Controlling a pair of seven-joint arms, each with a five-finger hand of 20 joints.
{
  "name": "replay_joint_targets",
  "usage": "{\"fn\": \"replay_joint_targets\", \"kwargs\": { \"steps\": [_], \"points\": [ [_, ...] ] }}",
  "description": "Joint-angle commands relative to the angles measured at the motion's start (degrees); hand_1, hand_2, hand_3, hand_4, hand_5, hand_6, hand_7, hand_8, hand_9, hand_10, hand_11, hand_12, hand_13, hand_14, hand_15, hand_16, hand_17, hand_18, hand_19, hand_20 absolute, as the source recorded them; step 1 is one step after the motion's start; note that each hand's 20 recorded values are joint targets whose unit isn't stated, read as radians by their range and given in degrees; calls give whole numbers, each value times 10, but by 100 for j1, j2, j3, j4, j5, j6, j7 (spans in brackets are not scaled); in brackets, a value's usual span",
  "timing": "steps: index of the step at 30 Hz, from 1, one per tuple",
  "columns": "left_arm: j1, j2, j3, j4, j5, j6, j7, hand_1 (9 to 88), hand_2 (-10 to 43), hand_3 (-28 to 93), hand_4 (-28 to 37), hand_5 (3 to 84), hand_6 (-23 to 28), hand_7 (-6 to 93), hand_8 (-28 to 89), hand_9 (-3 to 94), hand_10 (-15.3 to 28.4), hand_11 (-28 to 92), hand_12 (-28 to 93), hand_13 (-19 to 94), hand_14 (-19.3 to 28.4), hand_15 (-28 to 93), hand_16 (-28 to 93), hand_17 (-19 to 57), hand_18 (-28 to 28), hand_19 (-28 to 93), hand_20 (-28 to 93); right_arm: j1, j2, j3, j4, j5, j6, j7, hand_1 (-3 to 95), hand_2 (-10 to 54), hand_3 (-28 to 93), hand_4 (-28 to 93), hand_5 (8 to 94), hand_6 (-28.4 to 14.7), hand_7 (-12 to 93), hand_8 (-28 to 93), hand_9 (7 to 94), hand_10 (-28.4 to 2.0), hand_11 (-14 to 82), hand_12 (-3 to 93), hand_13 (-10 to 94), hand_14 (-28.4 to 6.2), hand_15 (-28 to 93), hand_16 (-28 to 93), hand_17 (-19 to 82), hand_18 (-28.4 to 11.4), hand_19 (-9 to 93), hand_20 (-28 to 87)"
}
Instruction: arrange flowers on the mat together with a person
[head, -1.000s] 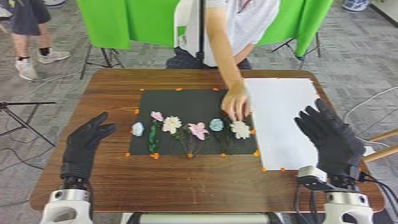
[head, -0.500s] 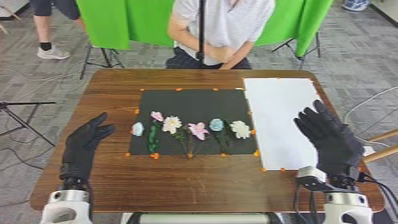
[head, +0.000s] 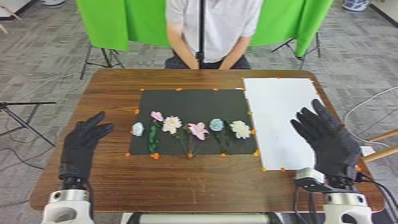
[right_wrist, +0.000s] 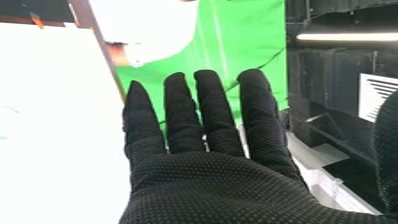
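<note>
white shells, black gloving

the left arm (head: 67, 206) and right arm (head: 346, 200) have white shells. the left hand (head: 78, 150) and right hand (head: 333, 150) are gloved in black; fine dots texture the right hand (right_wrist: 213, 185). dark cables (head: 363, 177) skirt its wrist.

flowers (head: 197, 131): row on mat (head: 200, 104) | sheet (head: 281, 120): right of mat | mat, sheet: on table (head: 195, 187)

In the head view, the white left arm (head: 67, 207) entered at the lower left of the frame, its black-gloved left hand (head: 80, 150) pointing up, fingers relaxed. The right arm (head: 346, 206) entered at the lower right; the right hand (head: 333, 150) angled toward the upper left. In the wrist view, the right hand's (right_wrist: 213, 185) fingers stood straight, slightly spread.
</note>
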Motion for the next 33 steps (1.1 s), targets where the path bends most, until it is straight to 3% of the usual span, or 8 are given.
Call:
{"fn": "replay_joint_targets", "kwargs": {
  "steps": [1, 23, 33],
  "points": [
    [86, -19, 22, 14, -154, 176, 30, 156, 98, 669, -283, 498, 26, 116, -64, 534, 148, 205, 141, 402, 178, 204, -7, 81, 111, 112, 157, -80, -48, -9, -10, 1, -33, 16, 39, 4, 778, -182, 380, 12, 80, -83, 391, -136, 39, 108, 309, -115, 107, 79, 196, -151, 30, 260],
    [26, 14, 14, 39, -103, 127, -12, 153, 101, 675, -283, 502, 26, 115, -63, 549, 145, 206, 141, 407, 179, 207, -10, 80, 109, 107, 158, -63, -10, 10, 10, -28, -116, 17, 39, 2, 778, -182, 395, 10, 83, -82, 395, -137, 40, 110, 316, -116, 111, 82, 196, -152, 31, 260],
    [62, -21, 4, 11, -110, 150, 19, 155, 100, 676, -283, 502, 27, 115, -63, 548, 145, 206, 140, 407, 179, 207, -11, 80, 108, 106, 158, -87, -20, -18, 5, -31, -95, 42, 39, 1, 776, -182, 397, 10, 84, -81, 395, -137, 41, 111, 319, -118, 113, 85, 196, -152, 33, 261]
  ]
}}
